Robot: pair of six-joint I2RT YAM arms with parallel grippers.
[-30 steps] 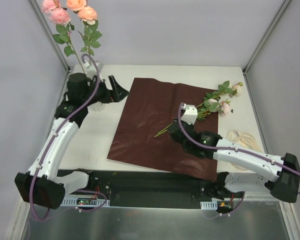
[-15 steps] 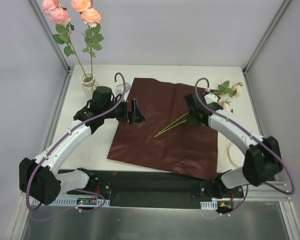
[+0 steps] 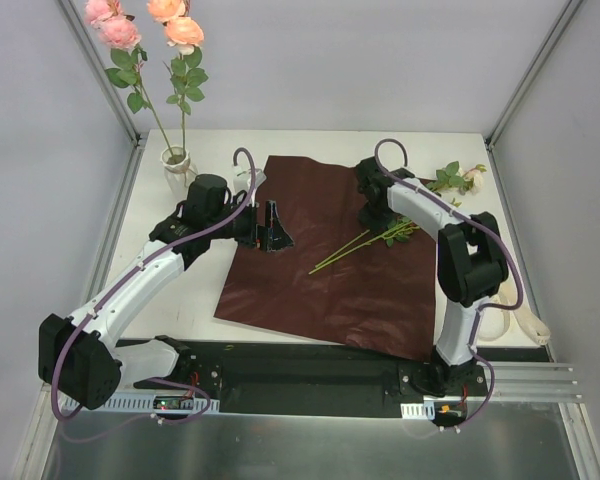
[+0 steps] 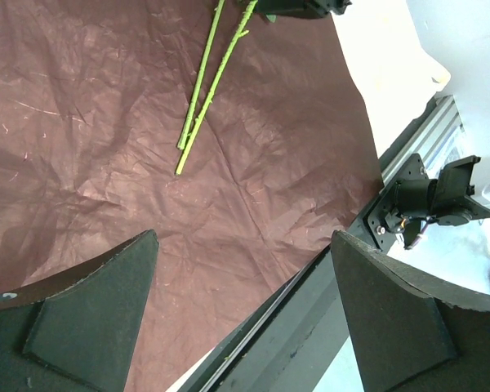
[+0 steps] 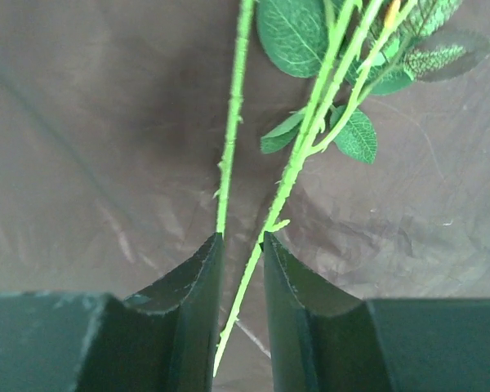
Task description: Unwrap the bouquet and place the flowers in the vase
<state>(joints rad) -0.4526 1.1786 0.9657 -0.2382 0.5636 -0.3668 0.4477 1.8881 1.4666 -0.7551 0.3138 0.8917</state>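
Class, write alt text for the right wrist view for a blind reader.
Two dark fingers of the right gripper flank one thin green stem, a narrow gap between them. A second stem and green leaves lie on dark red paper.

White table (image 3: 310,143) inside pale grey walls (image 3: 360,60), aluminium posts (image 3: 533,75) at the corners

Roses (image 3: 120,32) in vase (image 3: 177,163), stems (image 3: 345,254) on paper (image 3: 310,290)

I count one small white vase (image 3: 177,165) and four pink and peach rose blooms (image 3: 120,33) above it. There is one flat sheet of dark red wrapping paper (image 3: 310,285), two thin green stems (image 3: 340,255) and one cream ribbon (image 3: 525,322). Of my own, I count one left gripper (image 4: 245,245) and one right gripper (image 5: 241,245).
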